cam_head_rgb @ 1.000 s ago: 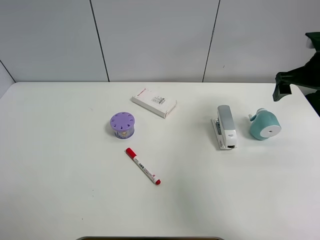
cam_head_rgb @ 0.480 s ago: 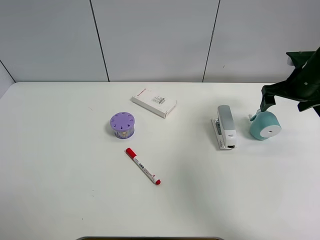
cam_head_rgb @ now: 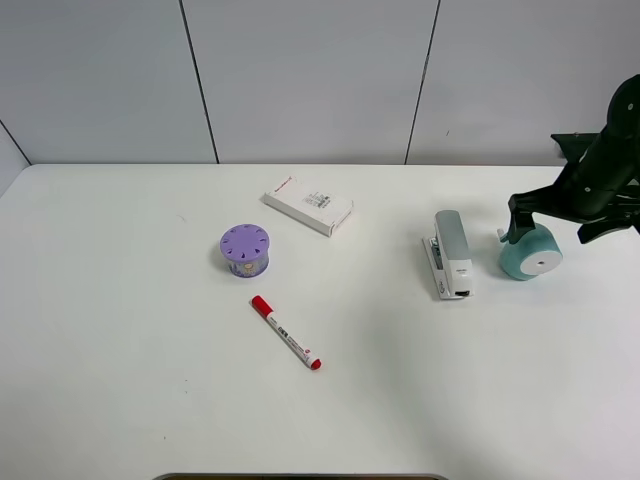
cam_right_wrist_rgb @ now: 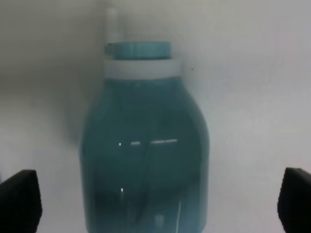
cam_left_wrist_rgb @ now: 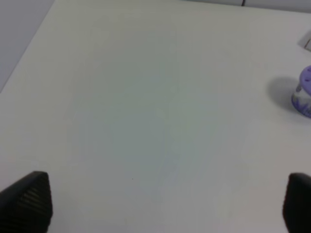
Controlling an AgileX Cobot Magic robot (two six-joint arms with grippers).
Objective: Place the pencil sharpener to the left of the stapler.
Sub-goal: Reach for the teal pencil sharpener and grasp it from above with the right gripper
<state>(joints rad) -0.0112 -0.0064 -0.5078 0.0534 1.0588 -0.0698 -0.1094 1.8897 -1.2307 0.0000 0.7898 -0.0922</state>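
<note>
The teal pencil sharpener [cam_head_rgb: 531, 252] lies on the white table, its white round face toward the front, just right of the silver-grey stapler [cam_head_rgb: 451, 253]. My right gripper [cam_head_rgb: 552, 222] hangs open directly over the sharpener, one finger on each side of its back half. In the right wrist view the teal body [cam_right_wrist_rgb: 146, 145] lies with room to spare between the dark fingertips, and the gripper [cam_right_wrist_rgb: 156, 201] is not touching it. My left gripper [cam_left_wrist_rgb: 163, 204] is open over bare table at the left, holding nothing. It is out of the exterior view.
A purple round holed container [cam_head_rgb: 245, 249] stands left of centre, also seen in the left wrist view [cam_left_wrist_rgb: 303, 92]. A flat white box [cam_head_rgb: 308, 205] lies behind it and a red-capped marker [cam_head_rgb: 286, 333] in front. The table's right edge runs close to the sharpener.
My right arm has come in from the far right and lowered, so its open gripper now straddles the pencil sharpener. Nothing on the table has moved.
</note>
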